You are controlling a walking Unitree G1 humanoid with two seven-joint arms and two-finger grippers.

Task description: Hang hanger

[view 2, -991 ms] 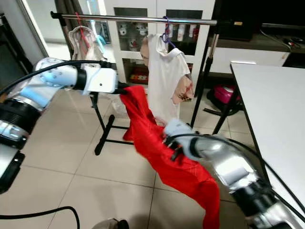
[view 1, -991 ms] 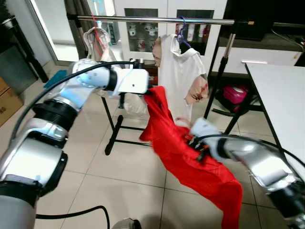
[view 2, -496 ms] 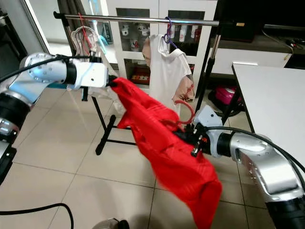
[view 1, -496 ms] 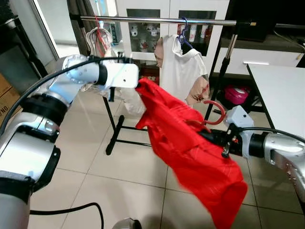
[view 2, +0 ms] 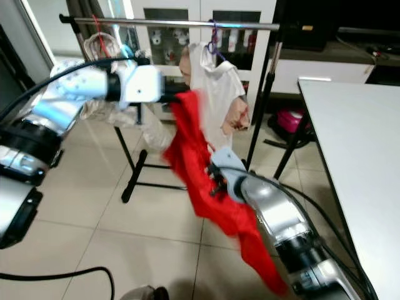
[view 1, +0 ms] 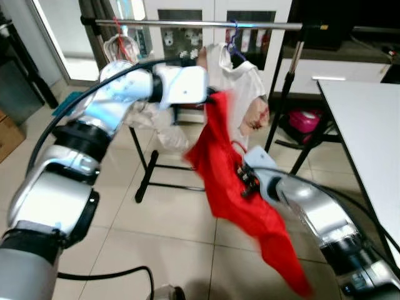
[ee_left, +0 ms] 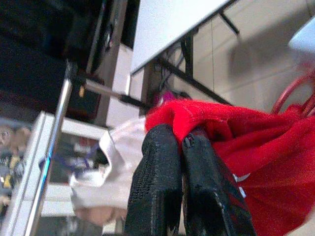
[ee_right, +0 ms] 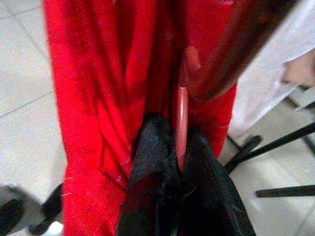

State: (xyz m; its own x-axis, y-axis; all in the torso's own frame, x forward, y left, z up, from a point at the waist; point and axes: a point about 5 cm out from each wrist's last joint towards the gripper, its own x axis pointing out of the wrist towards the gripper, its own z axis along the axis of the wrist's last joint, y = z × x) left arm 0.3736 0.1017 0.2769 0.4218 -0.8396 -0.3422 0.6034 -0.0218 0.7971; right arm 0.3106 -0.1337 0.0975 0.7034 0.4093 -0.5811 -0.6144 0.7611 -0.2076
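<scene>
Left end effector (ee_left: 184, 142) was clamped shut on a fold of the red shirt (view 1: 228, 169), holding its upper edge up near the white shirt (view 1: 240, 87), at about 12 o'clock in the head view. Left wrist view: both black fingers (ee_left: 157, 182) pressed together with red cloth pinched between them.

Right end effector (ee_right: 179, 142) was shut on the red hanger (ee_right: 182, 123); the thin red stem ran between the two black fingers (ee_right: 147, 172), red shirt draped around and behind it. In the head view the right end effector (view 1: 245, 181) sat at mid-frame, roughly 5 o'clock from the left one, buried in the red shirt. The shirt hung down from there toward 5 o'clock, its lower end blurred above the tiled floor (view 1: 169, 237).

Clothes rail (view 1: 187, 24) ran across 12 o'clock on a black stand (view 1: 150, 169). The white shirt hung from it on a purple hanger (view 1: 234, 44), touching or just behind the red shirt's top. More pale clothing (view 1: 122, 50) hung at the rail's 10 o'clock end. White counter (view 1: 369, 125) at 3 o'clock. The red hanger was off the rail, below it.
</scene>
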